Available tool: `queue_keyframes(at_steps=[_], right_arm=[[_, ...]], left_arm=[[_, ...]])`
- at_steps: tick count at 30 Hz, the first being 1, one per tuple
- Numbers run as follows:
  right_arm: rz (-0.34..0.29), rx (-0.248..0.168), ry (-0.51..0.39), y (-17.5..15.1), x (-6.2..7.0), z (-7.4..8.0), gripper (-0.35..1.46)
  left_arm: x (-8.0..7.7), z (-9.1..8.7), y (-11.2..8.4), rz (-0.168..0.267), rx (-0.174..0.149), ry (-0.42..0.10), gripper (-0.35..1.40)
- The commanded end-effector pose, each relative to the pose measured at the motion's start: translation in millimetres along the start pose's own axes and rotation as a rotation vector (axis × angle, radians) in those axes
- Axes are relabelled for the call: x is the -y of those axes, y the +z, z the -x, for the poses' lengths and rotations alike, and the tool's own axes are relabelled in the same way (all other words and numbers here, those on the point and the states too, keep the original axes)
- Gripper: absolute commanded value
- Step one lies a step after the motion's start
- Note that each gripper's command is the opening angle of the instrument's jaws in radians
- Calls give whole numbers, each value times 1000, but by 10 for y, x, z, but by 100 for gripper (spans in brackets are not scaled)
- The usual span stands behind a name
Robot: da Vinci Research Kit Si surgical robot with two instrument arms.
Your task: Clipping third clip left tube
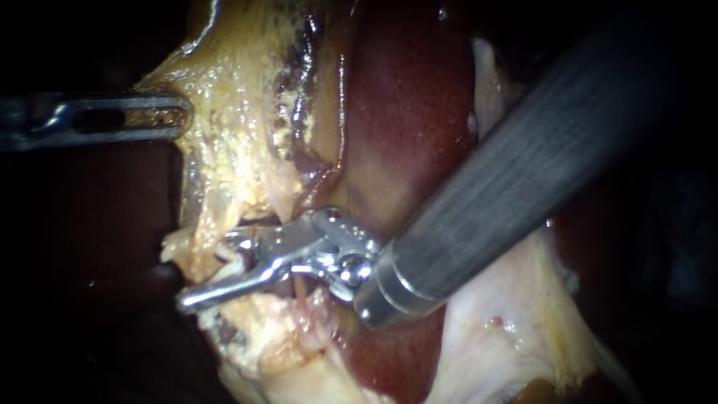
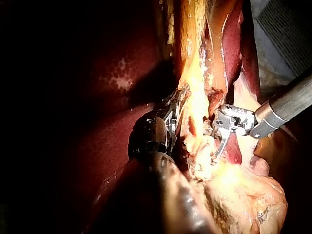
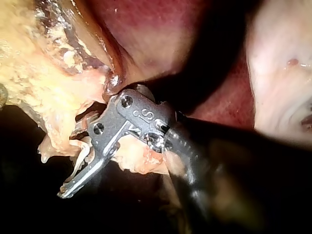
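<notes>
Two instruments show in the endoscope view. The left instrument (image 1: 182, 114) comes in level from the left. Its slotted jaws are closed on the edge of the yellow tissue (image 1: 232, 142), which tents toward them. The right instrument (image 1: 206, 271) enters from the upper right, its thick shaft crossing the dark red liver (image 1: 404, 112). Its jaws stand wide apart, the lower one long and bare, the upper one against the yellow tissue. A thin reddish tube (image 1: 299, 286) runs down through the throat of these jaws, close to the hinge, and is not gripped. I cannot tell whether it is the left tube. Pale tissue (image 1: 508, 329) lies under the shaft.

In the left wrist view, the left instrument (image 2: 181, 95) has its jaws pressed narrow on the near edge of the yellow tissue (image 2: 197, 105), with liver (image 2: 112, 78) beside its shaft. The right instrument (image 2: 210, 145) sits on the far side of that tissue. Its jaws are apart and straddle the ragged fringe.

In the right wrist view, the right instrument (image 3: 73, 163) holds a white clip. A clear gap shows between its jaws, and pale strands (image 3: 80, 157) of the yellow tissue (image 3: 53, 92) hang in that gap, touching the upper jaw. Whether one of them is the tube I cannot tell. Liver (image 3: 161, 34) lies ahead of the jaws and pale tissue (image 3: 278, 73) lies beside the shaft.
</notes>
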Motion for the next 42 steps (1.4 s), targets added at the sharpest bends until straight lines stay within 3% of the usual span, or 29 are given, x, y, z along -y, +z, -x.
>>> queue_keyframes(at_steps=[1,8,15,22,29,42], right_arm=[[5,1,14,1,-1,-1,53],[57,0,104,-1,-6,-4,52],[146,-5,315,-7,-9,-16,48],[222,-33,438,-19,-23,-16,42],[275,-58,491,-38,-37,-15,37],[281,-63,504,-36,-35,-19,38]], left_arm=[[0,0,0,1,0,0,-35],[1,0,-1,1,0,0,-35],[1,0,-1,1,0,0,-35],[1,0,-1,1,0,0,-35],[1,0,-1,1,0,0,-35],[1,0,-2,1,0,0,-35]])
